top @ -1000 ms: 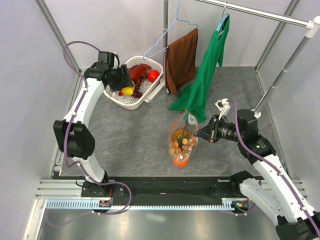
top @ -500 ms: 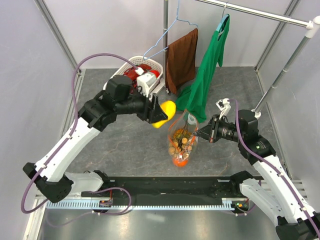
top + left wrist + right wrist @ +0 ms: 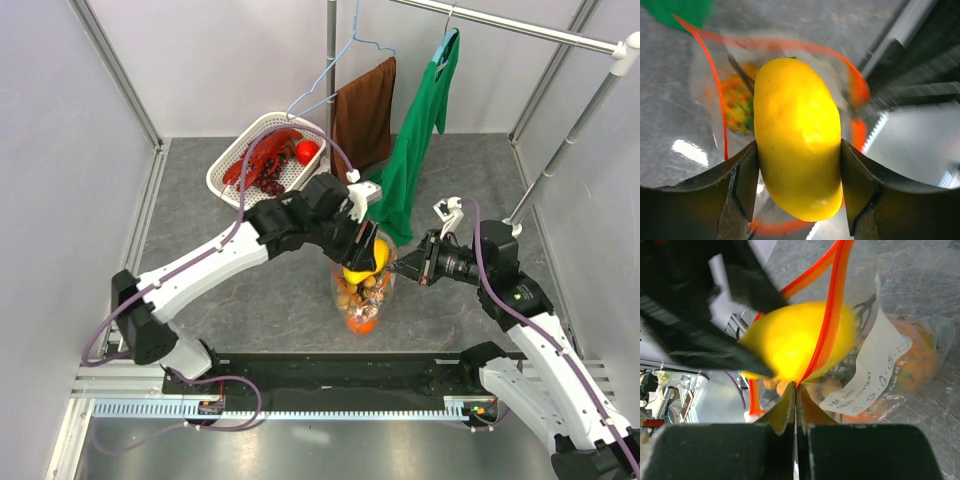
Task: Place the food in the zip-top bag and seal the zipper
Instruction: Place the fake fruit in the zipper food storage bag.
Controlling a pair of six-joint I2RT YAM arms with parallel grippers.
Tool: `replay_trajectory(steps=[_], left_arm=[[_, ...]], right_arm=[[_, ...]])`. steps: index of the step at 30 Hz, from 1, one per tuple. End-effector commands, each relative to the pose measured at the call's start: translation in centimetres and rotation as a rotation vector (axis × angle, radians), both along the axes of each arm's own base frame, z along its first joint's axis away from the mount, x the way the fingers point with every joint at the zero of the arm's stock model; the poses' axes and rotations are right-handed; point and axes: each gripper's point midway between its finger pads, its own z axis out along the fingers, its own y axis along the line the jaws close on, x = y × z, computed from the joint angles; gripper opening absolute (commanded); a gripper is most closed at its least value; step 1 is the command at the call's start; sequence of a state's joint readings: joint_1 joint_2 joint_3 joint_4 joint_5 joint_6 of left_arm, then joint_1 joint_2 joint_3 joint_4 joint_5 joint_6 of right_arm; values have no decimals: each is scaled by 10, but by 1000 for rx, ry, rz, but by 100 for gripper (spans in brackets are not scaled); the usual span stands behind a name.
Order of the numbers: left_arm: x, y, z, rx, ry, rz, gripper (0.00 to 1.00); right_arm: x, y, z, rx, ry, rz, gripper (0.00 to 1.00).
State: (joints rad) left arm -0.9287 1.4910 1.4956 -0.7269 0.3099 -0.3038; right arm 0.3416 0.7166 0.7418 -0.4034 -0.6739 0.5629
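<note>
While the grey, stone-patterned surface (image 3: 250,290) is carrying the work, the clear, crinkly plastic zip-top bag (image 3: 352,296) is standing near its middle, mouth upward, between the two arms. Small tan and orange toy foods (image 3: 360,318) are already lying in the bottom of the zip-top bag.

The left pincer (image 3: 368,256) is gripping a smooth, oblong yellow fruit (image 3: 797,125) across its waist, one finger on each long side. It is holding this yellow fruit directly over the bag mouth; the right wrist view suggests the lower end is entering the opening, though the depth cannot be told.

The right pincer (image 3: 796,392) is closed tight on the mouth edge of the zip-top bag, pinching film and rim together and holding the mouth up.

The thin red-orange zipper strip (image 3: 832,300) is running in a loop around the open mouth and is not yet sealed. A white paper label (image 3: 875,367) is showing on the bag wall.

Handling notes, as judgement:
- The yellow fruit is looking rigid, light and glossy. It is likely to slip if gripped near a tapered end, so the waist is the correct hold.
- The bag film is limp and is likely to collapse if released. The zipper strip is the stiffest part, so take hold there.
</note>
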Motion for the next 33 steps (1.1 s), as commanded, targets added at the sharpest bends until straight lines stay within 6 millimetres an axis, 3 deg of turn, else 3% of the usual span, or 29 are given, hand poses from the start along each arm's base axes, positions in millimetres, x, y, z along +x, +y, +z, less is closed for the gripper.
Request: replay_trajectory(steps=[1,2,4,5,8,12,15,17,19,23,26,29,33], left_arm=[[43,-10,8,22,-70,201,35],[54,-9,2,55,-90,257,36],[56,-15,4,72,-133,277,39],[57,-16,1,91,-155,278,46],[49,-24,-11,127,-174,226,56],[41,-9,-32,199,-197,175,72],[30,0,-23,179,-215,86,85],[24,6,0,125,-239,26,99],[23,15,34,40,-284,-14,100],[4,26,82,-58,-455,-175,100],[-25,39,89,-90,-570,-399,100],[-57,55,70,-102,-673,-674,97],[-60,63,49,-62,-805,-838,90]], right_arm=[[-2,4,28,49,-103,28,0],[-2,4,28,49,-106,29,0],[-2,4,30,53,-111,28,0],[-2,4,30,55,-112,31,0],[-1,3,33,58,-121,21,0],[-2,2,37,62,-132,13,0],[-2,2,36,63,-125,11,0],[-2,2,34,62,-122,11,0],[-3,2,33,61,-118,15,0],[-3,3,30,52,-120,31,0],[-2,4,31,50,-122,35,0],[-3,4,32,51,-125,45,0],[-5,5,32,51,-127,55,0]])
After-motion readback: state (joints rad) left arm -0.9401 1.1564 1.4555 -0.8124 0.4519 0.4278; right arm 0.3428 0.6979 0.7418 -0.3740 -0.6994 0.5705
